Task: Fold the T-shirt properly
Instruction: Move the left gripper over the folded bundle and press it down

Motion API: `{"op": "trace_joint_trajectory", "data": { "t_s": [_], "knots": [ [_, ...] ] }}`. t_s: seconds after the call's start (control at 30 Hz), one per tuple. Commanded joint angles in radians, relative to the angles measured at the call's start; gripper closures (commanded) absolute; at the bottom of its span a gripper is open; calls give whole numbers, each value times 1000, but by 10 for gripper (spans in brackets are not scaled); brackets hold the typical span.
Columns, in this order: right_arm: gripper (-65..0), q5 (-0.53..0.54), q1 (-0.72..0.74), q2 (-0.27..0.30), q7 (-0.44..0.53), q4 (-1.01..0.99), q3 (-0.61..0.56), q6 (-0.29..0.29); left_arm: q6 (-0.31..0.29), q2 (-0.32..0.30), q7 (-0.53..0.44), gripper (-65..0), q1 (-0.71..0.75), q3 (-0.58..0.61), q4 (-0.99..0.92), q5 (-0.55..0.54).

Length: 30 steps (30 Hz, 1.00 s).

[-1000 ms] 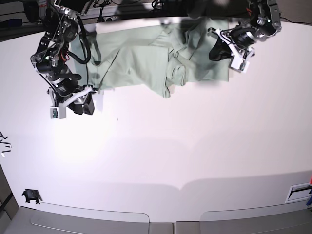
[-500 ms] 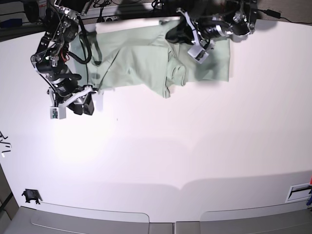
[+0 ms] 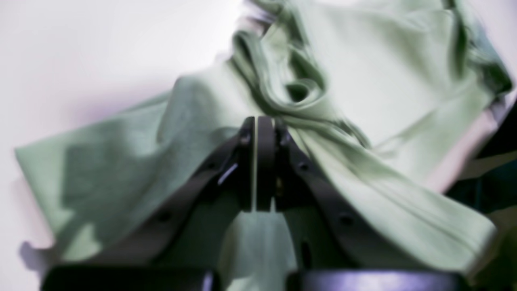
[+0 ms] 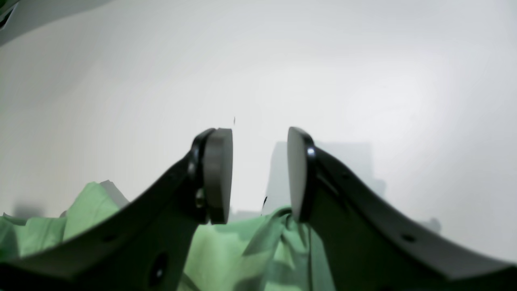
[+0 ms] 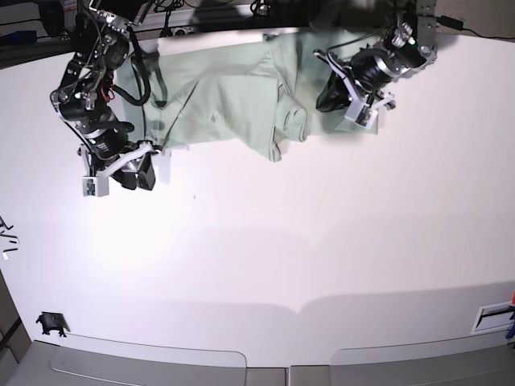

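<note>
The pale mint-green T-shirt (image 5: 225,96) lies crumpled along the far edge of the white table (image 5: 265,241). My left gripper (image 5: 328,100) is over the shirt's right part. In the left wrist view its jaws (image 3: 255,123) are pressed together at a twisted fold of the shirt (image 3: 363,60), and fabric lies beneath them. My right gripper (image 5: 149,170) hangs at the shirt's near left corner. In the right wrist view it (image 4: 258,161) is open and empty, with the shirt's edge (image 4: 226,250) just below the fingers.
Dark cables (image 5: 153,72) from the right arm lie across the shirt's left side. A small black clip (image 5: 51,323) sits at the near left corner of the table. A white label (image 5: 492,318) is at the near right edge.
My left gripper swung left over the shirt's middle, then came back to the right and nearer, onto the shirt's right part, which now looks flatter. The right arm has not moved.
</note>
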Motion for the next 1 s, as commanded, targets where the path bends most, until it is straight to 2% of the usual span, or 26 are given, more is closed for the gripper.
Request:
{"op": "trace_joint_trajectory", "data": {
  "t_s": [0.0, 0.23, 0.37, 0.53, 0.77, 0.97],
  "knots": [
    [-210, 13, 13, 10, 27, 15, 4, 1, -6, 0, -23, 0, -21, 0, -16, -18],
    [-210, 13, 13, 11, 26, 15, 4, 1, 5, 6, -23, 0, -131, 0, -140, -73],
    [-210, 13, 13, 10, 26, 15, 4, 0, 5, 47, -22, 0, -153, 15, -140, -73],
    [-210, 12, 13, 10, 26, 15, 4, 1, 5, 86, -23, 0, -154, 120, -140, -61],
    [-210, 12, 13, 10, 26, 15, 4, 1, 12, 116, -37, 0, -188, 296, -140, 29],
    [-210, 1, 13, 12, 19, 15, 5, 1, 13, 116, 11, 0, -209, 310, -107, 24]
  ]
}}
